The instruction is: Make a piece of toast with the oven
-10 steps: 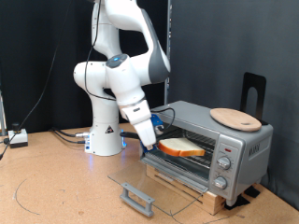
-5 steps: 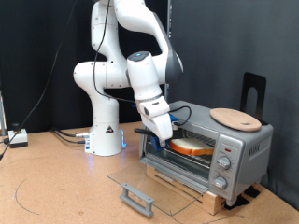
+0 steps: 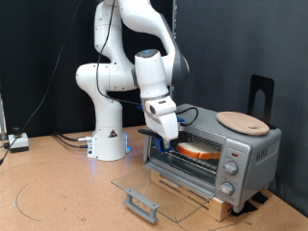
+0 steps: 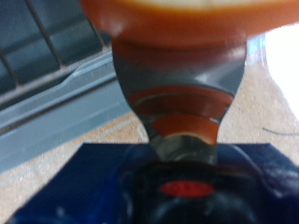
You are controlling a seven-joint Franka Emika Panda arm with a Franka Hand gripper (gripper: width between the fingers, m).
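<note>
The silver oven stands at the exterior view's right with its glass door folded down flat. The piece of toast, pale on top with an orange crust, lies inside on the wire rack. My gripper is at the mouth of the oven, shut on a spatula at the toast's near edge. In the wrist view the toast's orange crust fills the far end, and the spatula's metal blade runs right up against it. The dark rack bars show beside it.
A round wooden board rests on top of the oven, with a black stand behind it. The door's grey handle sticks out over the brown table. The arm's white base stands behind, with cables to its left.
The gripper carried the toast from in front of the oven into the opening. Between half a second ago and now the arm has straightened slightly; the toast stays on the rack.
</note>
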